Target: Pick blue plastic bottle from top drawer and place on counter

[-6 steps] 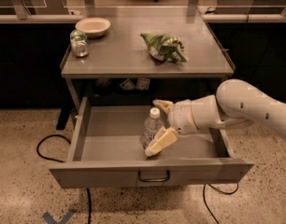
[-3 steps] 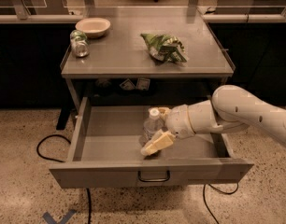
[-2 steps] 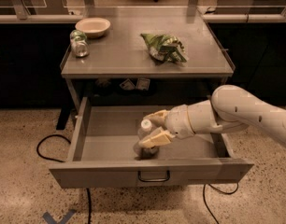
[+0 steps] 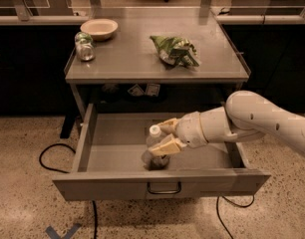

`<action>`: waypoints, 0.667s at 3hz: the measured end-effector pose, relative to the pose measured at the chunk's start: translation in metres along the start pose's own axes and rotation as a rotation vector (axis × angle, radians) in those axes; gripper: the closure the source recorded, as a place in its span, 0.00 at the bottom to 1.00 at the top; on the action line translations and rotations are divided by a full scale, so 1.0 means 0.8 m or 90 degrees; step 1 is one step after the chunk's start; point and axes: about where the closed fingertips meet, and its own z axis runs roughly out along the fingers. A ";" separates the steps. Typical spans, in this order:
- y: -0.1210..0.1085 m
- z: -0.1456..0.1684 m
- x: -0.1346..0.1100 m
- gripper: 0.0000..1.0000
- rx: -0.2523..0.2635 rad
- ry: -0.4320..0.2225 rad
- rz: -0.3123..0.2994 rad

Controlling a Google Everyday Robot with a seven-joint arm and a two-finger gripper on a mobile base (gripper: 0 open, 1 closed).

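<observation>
1. While it reaches into the open drawer [image 4: 112, 148] from the right, my gripper [image 4: 165, 136] sits low over the drawer's floor. It is slightly right of the middle and nearer the front wall than the back.
2. Its two tan fingers [image 4: 167, 146] are clamped on the bottle [image 4: 154, 132]. One finger lies across the near side of the body, and the other stands behind it.
3. Held this way, the bottle is tilted inside the drawer. Its white cap is up, at the left tip of my gripper, and its dark base is down, just below the near finger. Whether the base touches the drawer's floor I cannot tell.
4. My white arm [image 4: 262, 118] runs off to the right of the gripper and passes above the drawer's right wall.
5. On the drawer's front, a dark loop handle [image 4: 164, 188] hangs below the gripper and nearer the camera.
6. Above and behind the gripper is the grey counter [image 4: 132, 59], with the drawer pulled out from under it.
7. On the counter, a crumpled green bag [image 4: 175, 50] lies almost straight behind and above the gripper.
8. Far to the gripper's left, at the counter's left edge, are a pale bowl [image 4: 98, 29] and a small drink can. The can is just in front of the bowl.
9. Below and to the left of the gripper, a black cable [image 4: 53, 156] loops on the speckled floor [image 4: 23, 193].
</observation>
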 end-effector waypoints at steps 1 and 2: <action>0.002 -0.016 -0.029 1.00 -0.002 0.005 -0.013; -0.009 -0.046 -0.095 1.00 -0.009 0.020 -0.048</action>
